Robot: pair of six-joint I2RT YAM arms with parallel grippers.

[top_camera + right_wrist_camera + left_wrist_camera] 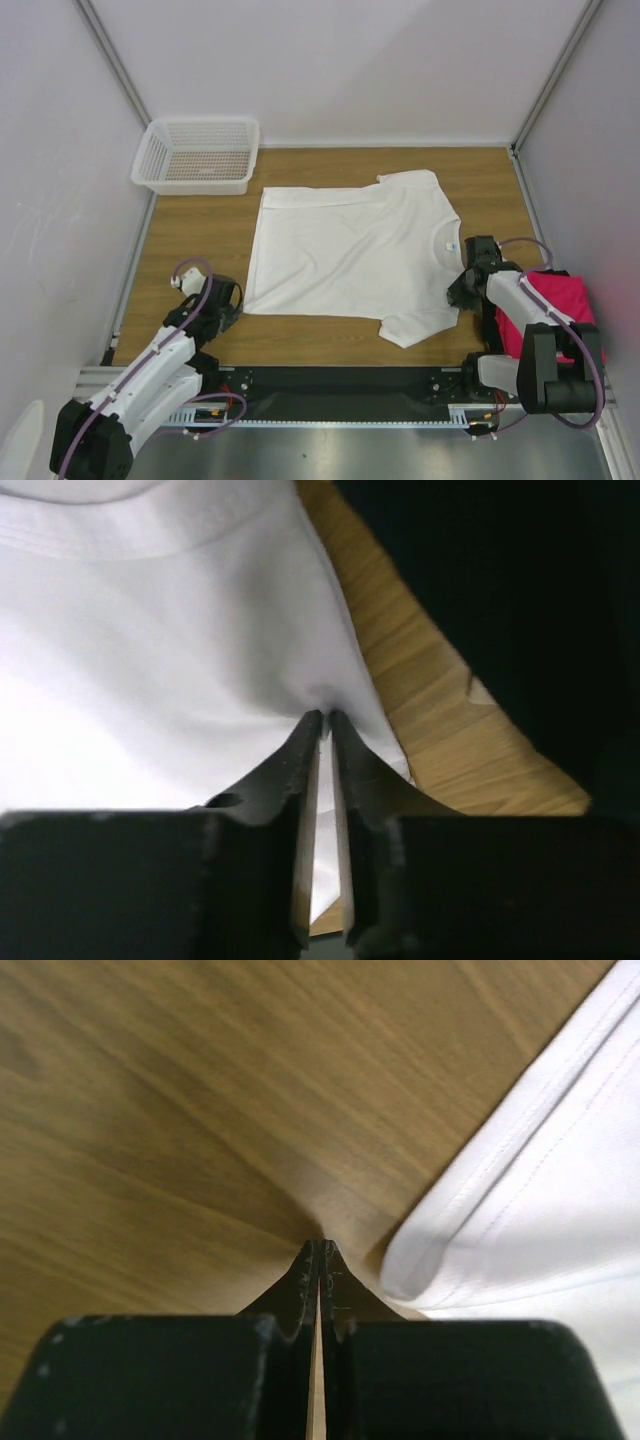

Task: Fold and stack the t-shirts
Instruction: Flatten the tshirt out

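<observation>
A large white t-shirt (345, 250) lies spread flat on the wooden table, its collar tag (447, 243) to the right. My left gripper (228, 308) is at the shirt's near left hem corner. In the left wrist view it (320, 1247) is shut on bare wood, with the hem corner (420, 1260) just to its right and no cloth between the fingers. My right gripper (460, 287) is at the shirt's right edge near the lower sleeve. In the right wrist view it (326, 716) pinches white cloth (150, 650) at its tips. A magenta-pink t-shirt (560, 295) lies under the right arm.
A white mesh basket (197, 155) stands at the back left corner. Walls close in the table on three sides. A dark shape (500, 580) that I cannot identify fills the upper right of the right wrist view.
</observation>
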